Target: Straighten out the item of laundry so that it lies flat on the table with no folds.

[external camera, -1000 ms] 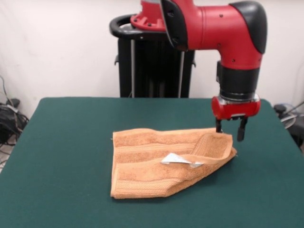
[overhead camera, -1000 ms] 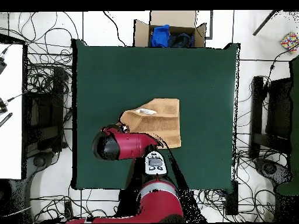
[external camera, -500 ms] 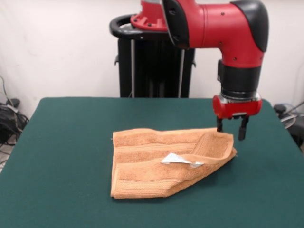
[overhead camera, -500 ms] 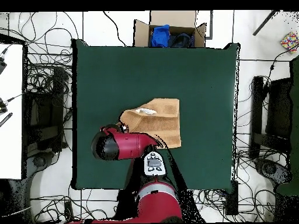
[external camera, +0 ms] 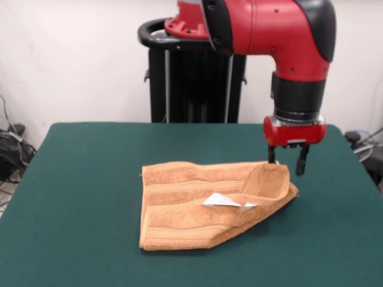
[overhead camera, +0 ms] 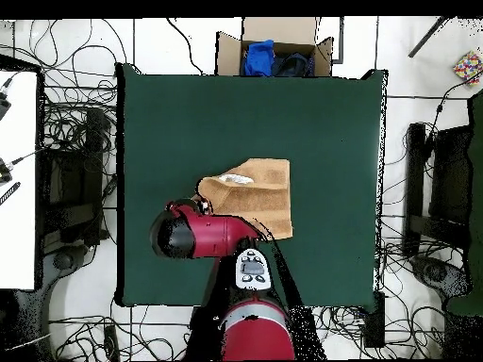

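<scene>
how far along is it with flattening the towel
Little looks done: the towel lies on the table with one corner folded back over itself, its white tag showing. In hand: the open hand hovers at the folded corner, holding nothing. Left: grip that corner and draw it out flat.

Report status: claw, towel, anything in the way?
Claw open, over towel's folded corner, not gripping. Towel not flat: one corner doubled over, tag showing. Nothing in the way.
</scene>
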Available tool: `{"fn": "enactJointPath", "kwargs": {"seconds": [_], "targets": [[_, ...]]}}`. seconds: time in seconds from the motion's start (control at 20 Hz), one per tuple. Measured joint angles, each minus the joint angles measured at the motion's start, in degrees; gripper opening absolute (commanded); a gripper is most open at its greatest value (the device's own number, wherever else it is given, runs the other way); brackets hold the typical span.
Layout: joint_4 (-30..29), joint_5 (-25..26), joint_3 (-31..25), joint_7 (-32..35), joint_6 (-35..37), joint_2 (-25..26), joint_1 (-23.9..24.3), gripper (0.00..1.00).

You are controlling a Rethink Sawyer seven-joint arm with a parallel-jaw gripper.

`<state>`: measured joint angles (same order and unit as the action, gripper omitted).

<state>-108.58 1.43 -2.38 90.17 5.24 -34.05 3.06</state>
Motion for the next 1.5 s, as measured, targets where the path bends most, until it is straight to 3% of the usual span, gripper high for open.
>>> {"fn": "enactJointPath", "kwargs": {"seconds": [0.35,1.1,1.5], "targets": [[-0.32,-2.38,0.01,0.0,0.0,0.08,0.51,1.0],[-0.46,-2.67,0.0,0.0,0.0,-0.14,0.64,1.0],[-2.68,-9.21,0.0,1.99,0.0,-1.85,1.04,1.0]]}}
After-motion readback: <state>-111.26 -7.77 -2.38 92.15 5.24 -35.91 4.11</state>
